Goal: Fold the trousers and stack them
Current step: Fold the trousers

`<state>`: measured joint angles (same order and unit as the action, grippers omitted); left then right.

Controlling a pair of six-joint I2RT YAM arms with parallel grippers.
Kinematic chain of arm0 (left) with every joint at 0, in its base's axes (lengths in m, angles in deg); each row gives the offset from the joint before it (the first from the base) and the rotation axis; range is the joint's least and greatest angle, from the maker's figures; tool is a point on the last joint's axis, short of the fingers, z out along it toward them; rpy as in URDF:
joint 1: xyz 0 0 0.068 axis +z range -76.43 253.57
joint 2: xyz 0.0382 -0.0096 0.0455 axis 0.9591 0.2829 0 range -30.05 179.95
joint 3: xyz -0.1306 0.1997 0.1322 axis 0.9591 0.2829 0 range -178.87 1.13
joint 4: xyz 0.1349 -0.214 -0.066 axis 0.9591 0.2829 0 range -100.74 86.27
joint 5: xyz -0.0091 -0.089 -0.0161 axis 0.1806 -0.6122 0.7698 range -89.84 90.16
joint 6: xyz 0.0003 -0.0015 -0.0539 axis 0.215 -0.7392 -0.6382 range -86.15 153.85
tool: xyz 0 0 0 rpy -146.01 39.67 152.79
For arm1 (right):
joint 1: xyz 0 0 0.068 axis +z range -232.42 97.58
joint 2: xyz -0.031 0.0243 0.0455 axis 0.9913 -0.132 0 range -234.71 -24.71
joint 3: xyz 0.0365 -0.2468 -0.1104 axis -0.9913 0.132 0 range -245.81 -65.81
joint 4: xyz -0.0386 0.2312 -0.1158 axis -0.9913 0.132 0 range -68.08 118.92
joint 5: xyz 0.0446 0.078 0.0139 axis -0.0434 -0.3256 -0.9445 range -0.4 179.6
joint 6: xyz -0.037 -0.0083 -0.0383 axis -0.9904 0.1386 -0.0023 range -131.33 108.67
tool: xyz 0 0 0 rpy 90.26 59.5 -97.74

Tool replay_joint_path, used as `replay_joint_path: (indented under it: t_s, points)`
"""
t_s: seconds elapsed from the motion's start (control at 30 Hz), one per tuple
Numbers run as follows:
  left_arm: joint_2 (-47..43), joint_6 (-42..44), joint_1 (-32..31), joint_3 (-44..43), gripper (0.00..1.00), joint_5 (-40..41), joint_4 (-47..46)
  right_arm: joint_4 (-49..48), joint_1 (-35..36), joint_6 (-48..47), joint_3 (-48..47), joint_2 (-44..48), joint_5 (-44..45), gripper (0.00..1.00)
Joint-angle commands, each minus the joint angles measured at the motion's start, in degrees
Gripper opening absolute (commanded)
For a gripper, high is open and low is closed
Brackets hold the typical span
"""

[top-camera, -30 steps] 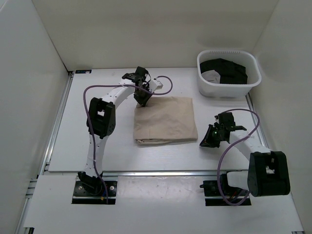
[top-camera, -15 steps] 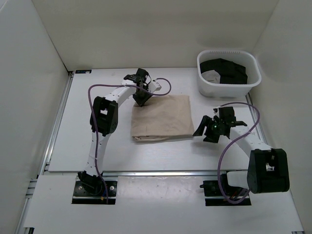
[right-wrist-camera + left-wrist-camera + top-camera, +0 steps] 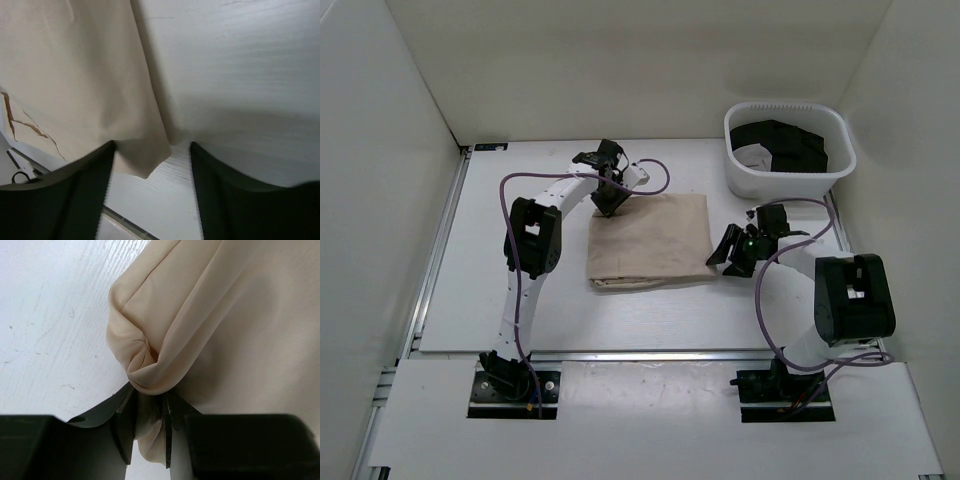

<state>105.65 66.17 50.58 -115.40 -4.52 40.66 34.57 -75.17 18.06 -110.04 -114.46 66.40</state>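
Note:
The beige trousers (image 3: 652, 240) lie folded into a rough square in the middle of the table. My left gripper (image 3: 605, 205) is at their far left corner, shut on a bunched fold of the cloth (image 3: 145, 365). My right gripper (image 3: 722, 255) is open at the near right corner of the trousers; in the right wrist view that corner (image 3: 145, 155) lies between the spread fingers, not gripped.
A white basket (image 3: 788, 180) holding dark clothes stands at the back right. White walls enclose the table on the left, back and right. A metal rail (image 3: 620, 355) runs along the table's near edge.
My right gripper has opened and swung left from the table's right side to the trousers' near right corner. The trousers have shifted slightly left with my left gripper.

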Motion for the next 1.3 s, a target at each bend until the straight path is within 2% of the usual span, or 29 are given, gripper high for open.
replay_joint_path:
  t_s: [0.0, 0.07, 0.1, 0.23, 0.33, 0.77, 0.83, 0.87, 0.9, 0.97, 1.0, 1.03, 1.07, 1.1, 1.13, 1.27]
  points:
    - [0.2, -0.1, 0.3, -2.7, 0.36, 0.9, -0.9, -2.1, 1.5, 0.5, -2.6, -1.1, -1.8, 0.6]
    - [0.2, -0.1, 0.3, -2.7, 0.36, 0.9, -0.9, -2.1, 1.5, 1.1, -2.6, -2.3, -2.5, 0.44]
    - [0.2, -0.1, 0.3, -2.7, 0.36, 0.9, -0.9, -2.9, 1.5, 1.9, -2.6, -3.3, -3.2, 0.31]
    - [0.2, -0.1, 0.3, -2.7, 0.36, 0.9, -0.9, -1.4, 1.5, 1.9, -2.6, -4.5, -3.4, 0.0]
    - [0.2, -0.1, 0.9, -3.3, 0.36, 0.9, -0.9, -0.7, 1.0, 1.9, -0.6, -2.7, -1.1, 0.0]
    - [0.7, 1.1, 2.0, -3.3, 0.35, 2.7, -1.4, 6.4, -4.3, -1.8, 4.9, 5.9, -1.1, 0.0]
    - [0.7, 1.1, 2.0, -3.3, 0.46, 2.7, -1.4, 6.4, -4.3, -2.3, 3.6, 5.1, -3.2, 0.0]
    - [0.7, 0.4, 2.0, -3.3, 0.5, 3.2, -1.4, 6.4, -4.3, -2.3, 3.0, 4.6, -3.2, 0.02]
    - [0.7, 0.4, 2.0, -3.3, 0.53, 3.2, -1.4, 7.4, -4.3, -2.3, 2.2, 3.7, -3.2, 0.16]
    - [0.7, -0.1, 2.0, -3.3, 0.64, 3.7, -1.4, 8.4, -4.3, -3.9, 0.8, 3.7, -3.2, 0.34]
    - [0.1, -0.1, 2.0, -3.9, 0.69, 3.7, -1.9, 9.3, -4.3, -3.9, 0.3, 3.7, -3.2, 0.54]
    - [-0.6, -0.8, 2.0, -3.9, 0.75, 3.7, -1.9, 9.9, -4.3, -4.7, -0.5, 3.7, -3.2, 0.6]
    - [-1.1, -1.4, 2.0, -3.9, 0.83, 4.2, -1.9, 10.4, -4.3, -5.3, -0.5, 4.9, -2.5, 0.65]
    - [-2.3, -1.4, 2.0, -4.7, 0.86, 4.2, -1.9, 11.8, -4.3, -5.3, -1.3, 5.5, -1.9, 0.67]
    - [-3.1, -1.9, 2.0, -5.4, 1.0, 4.2, -1.9, 12.5, -4.3, -6.1, -2.0, 6.0, -1.2, 0.68]
    - [-8.5, -4.3, 2.0, -6.6, 1.0, 4.9, -1.9, 16.4, -4.3, -6.6, -3.8, 10.2, 0.9, 0.72]
